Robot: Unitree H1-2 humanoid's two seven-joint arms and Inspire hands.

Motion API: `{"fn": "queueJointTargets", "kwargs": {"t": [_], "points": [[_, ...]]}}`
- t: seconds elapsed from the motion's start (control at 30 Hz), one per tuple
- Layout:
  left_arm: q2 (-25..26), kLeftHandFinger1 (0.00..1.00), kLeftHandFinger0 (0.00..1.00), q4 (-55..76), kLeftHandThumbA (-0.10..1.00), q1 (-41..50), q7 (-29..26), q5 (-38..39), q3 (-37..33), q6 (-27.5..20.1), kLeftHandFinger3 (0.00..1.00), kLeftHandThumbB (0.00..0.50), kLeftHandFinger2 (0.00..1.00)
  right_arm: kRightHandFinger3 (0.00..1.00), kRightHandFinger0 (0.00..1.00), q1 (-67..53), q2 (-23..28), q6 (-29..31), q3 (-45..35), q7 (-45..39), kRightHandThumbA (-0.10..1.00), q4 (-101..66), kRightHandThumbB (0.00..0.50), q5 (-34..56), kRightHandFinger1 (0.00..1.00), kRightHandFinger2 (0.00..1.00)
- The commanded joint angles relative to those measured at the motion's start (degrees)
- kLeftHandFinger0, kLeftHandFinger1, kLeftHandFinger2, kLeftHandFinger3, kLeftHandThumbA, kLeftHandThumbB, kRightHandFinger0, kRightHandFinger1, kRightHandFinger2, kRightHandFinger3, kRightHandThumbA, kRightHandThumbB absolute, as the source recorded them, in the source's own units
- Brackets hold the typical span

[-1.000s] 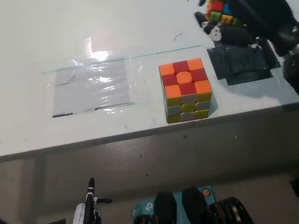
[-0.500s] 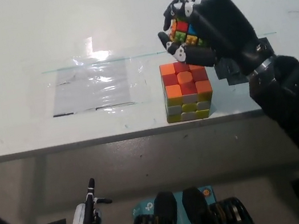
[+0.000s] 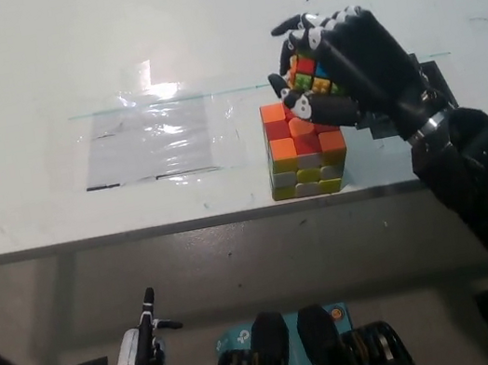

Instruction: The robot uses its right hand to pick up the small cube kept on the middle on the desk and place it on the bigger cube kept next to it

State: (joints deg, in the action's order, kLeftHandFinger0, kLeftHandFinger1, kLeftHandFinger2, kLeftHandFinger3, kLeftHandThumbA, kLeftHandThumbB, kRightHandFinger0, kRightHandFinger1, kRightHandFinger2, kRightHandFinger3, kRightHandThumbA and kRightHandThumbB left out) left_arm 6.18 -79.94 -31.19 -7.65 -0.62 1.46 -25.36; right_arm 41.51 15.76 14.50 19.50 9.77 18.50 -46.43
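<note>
My black right hand (image 3: 348, 65) is shut on the small multicoloured cube (image 3: 308, 75), whose red, green and yellow faces show between the fingers. It holds the small cube just over the back right part of the bigger cube (image 3: 303, 147), which stands on the white desk (image 3: 108, 55) near its front edge with an orange and red top. Whether the small cube touches the bigger one I cannot tell. My white left hand (image 3: 137, 357) rests low at the bottom left, below the desk.
A clear plastic sheet (image 3: 154, 142) lies flat on the desk left of the bigger cube. A dark square patch (image 3: 434, 81) on the desk peeks out from behind my right wrist. The desk's front edge runs just in front of the bigger cube.
My right hand has carried the small cube from the right, above the dark patch, leftward and down to just over the bigger cube. The left hand has stayed put.
</note>
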Motion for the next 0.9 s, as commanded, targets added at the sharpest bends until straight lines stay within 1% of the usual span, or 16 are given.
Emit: {"fn": "queueJointTargets", "kwargs": {"t": [0.0,0.03,0.07,0.13,0.17,0.2,0.27,0.33,0.37,0.47,0.5,0.63,0.67,0.77,0.8,0.87], "points": [[1.0,0.00,0.00,0.3,1.00,-2.6,-0.5,0.0,0.0,-1.6,0.00,0.500,0.00,0.38,0.00,0.2,-0.9,1.2,-1.2,3.0,-0.10,0.5,0.237,1.2,0.31,0.66],[1.0,0.00,0.00,0.3,1.00,-2.6,-0.2,0.2,0.1,-1.6,0.00,0.500,0.00,0.38,0.00,0.0,-1.1,1.2,-1.1,3.2,-0.10,0.8,0.235,1.2,0.32,0.67],[1.1,0.00,0.00,0.4,1.00,-2.6,-0.7,-0.4,-0.3,-1.6,0.00,0.500,0.00,0.38,0.00,-0.3,-1.5,0.5,-1.2,2.1,-0.10,0.6,0.213,1.8,0.32,0.66],[1.0,0.00,0.00,0.2,1.00,-2.8,-0.6,-0.2,-0.2,-1.6,0.00,0.500,0.00,0.40,0.00,-0.4,-1.8,0.4,-1.0,2.5,-0.10,1.0,0.208,1.2,0.34,0.70],[1.2,0.00,0.00,0.1,1.00,-2.9,-0.3,-0.4,-0.5,-1.6,0.00,0.500,0.00,0.43,0.00,-0.7,-2.3,0.6,-0.8,2.7,-0.10,1.9,0.187,1.2,0.35,0.74],[1.2,0.00,0.00,0.2,1.00,-3.0,-0.2,-0.2,-0.4,-1.6,0.00,0.500,0.00,0.42,0.00,-0.9,-2.8,1.5,-0.8,3.2,-0.10,2.8,0.152,1.7,0.34,0.73],[1.2,0.00,0.00,0.1,1.00,-3.1,0.0,-0.2,-0.4,-1.6,0.00,0.500,0.00,0.41,0.00,-1.2,-3.4,2.0,-0.9,3.9,-0.10,3.8,0.141,1.9,0.35,0.72],[1.2,0.00,0.00,0.1,1.00,-3.1,-0.3,-0.4,-0.6,-1.6,0.00,0.500,0.00,0.41,0.00,-1.2,-3.6,2.4,-0.8,4.4,-0.10,4.6,0.157,1.8,0.34,0.72],[1.2,0.00,0.00,0.3,1.00,-2.9,-0.4,-0.5,-0.7,-1.6,0.00,0.500,0.00,0.38,0.00,-1.7,-3.9,2.8,-0.5,5.1,-0.10,5.3,0.166,1.7,0.33,0.68],[1.2,0.00,0.00,0.2,1.00,-2.7,-0.7,-0.8,-1.2,-1.6,0.00,0.500,0.00,0.35,0.00,-1.9,-4.1,3.7,-0.2,5.7,-0.10,6.9,0.174,2.0,0.34,0.65],[1.2,0.00,0.00,0.2,1.00,-2.7,-0.8,-0.6,-1.1,-1.6,0.00,0.500,0.00,0.35,0.00,-1.7,-4.3,3.4,-0.3,5.3,-0.10,7.3,0.165,2.3,0.35,0.67],[1.1,0.00,0.00,0.4,1.00,-2.4,-0.5,-0.5,-1.0,-1.6,0.00,0.500,0.00,0.35,0.00,-1.0,-4.4,1.9,0.2,4.6,-0.10,7.1,0.159,1.4,0.35,0.66],[1.2,0.00,0.00,0.4,1.00,-2.4,-0.4,-0.5,-1.0,-1.6,0.00,0.500,0.00,0.34,0.00,-1.0,-4.5,2.0,0.2,4.7,-0.10,7.2,0.141,1.5,0.34,0.65],[1.2,0.00,0.00,0.7,1.00,-2.1,-0.1,-0.3,-0.9,-1.6,0.00,0.500,0.00,0.35,0.00,-1.0,-4.2,1.9,0.4,4.8,-0.10,7.2,0.112,1.2,0.38,0.67],[1.2,0.00,0.00,0.7,1.00,-2.1,-0.1,-0.4,-0.9,-1.6,0.00,0.500,0.00,0.34,0.00,-0.9,-4.1,2.6,0.3,5.5,-0.10,7.7,0.112,1.3,0.36,0.65],[1.2,0.00,0.00,0.8,1.00,-2.0,-0.1,-0.3,-0.8,-1.6,0.00,0.500,0.00,0.34,0.00,-1.1,-4.1,2.9,0.1,5.9,-0.10,8.1,0.114,1.6,0.36,0.66]]}}
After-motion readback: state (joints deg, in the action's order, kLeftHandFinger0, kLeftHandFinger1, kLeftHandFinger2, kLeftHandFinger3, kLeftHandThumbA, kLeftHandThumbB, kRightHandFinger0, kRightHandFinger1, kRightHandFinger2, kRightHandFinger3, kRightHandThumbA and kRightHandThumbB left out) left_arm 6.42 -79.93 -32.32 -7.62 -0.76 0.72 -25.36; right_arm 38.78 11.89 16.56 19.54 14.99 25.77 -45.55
